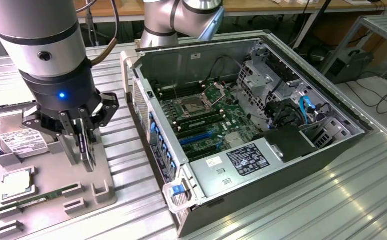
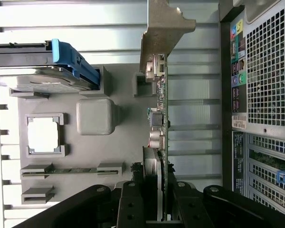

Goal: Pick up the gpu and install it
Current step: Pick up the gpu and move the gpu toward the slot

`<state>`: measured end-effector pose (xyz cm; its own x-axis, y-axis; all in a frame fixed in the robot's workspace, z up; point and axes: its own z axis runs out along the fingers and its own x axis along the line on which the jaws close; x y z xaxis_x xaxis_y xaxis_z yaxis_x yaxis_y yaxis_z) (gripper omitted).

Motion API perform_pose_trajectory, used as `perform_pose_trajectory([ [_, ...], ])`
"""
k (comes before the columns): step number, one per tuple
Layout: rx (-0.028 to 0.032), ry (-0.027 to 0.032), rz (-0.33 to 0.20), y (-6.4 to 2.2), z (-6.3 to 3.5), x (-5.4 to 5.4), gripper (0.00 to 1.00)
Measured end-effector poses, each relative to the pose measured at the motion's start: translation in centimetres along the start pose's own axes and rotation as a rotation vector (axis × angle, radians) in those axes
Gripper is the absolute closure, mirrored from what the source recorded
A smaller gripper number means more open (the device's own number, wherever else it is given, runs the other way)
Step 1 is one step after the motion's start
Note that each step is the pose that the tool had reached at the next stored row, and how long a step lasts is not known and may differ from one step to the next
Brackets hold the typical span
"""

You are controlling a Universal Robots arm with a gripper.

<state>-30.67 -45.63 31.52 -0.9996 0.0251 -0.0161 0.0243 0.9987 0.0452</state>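
Grey plastic tray [image 1: 103, 182] is seen right under the claw [image 1: 78, 152]. The gpu [image 1: 86, 162] is clamped between the claw's fingers [image 2: 133, 206] and stood on its edge. In the wrist view the card is caught edge-on, green board running straight out from the claw, with its silver bracket [image 2: 164, 33] at the far end. Whether the lower edge is clear of the tray can't be told.

As for writing, not much can be made out. A white label is carried by the hard drive [image 1: 16, 137], parked on the tray beside the claw toward the exterior view's left, but its print is too small to read. Same story for the black sticker [image 1: 247, 160] inside the open computer case [image 1: 327, 150], which is laid on its side well off to the claw's other side. A memory stick [image 1: 43, 196] and a square chip [image 1: 16, 180] are also slotted into the tray, nearer the camera than the claw.
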Motion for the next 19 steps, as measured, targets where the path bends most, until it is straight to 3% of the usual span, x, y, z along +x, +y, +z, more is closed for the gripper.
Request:
perform_pose_trajectory([
  [19,0.0004,0.0001,0.000,0.03,-0.69,-0.01,0.72],
])
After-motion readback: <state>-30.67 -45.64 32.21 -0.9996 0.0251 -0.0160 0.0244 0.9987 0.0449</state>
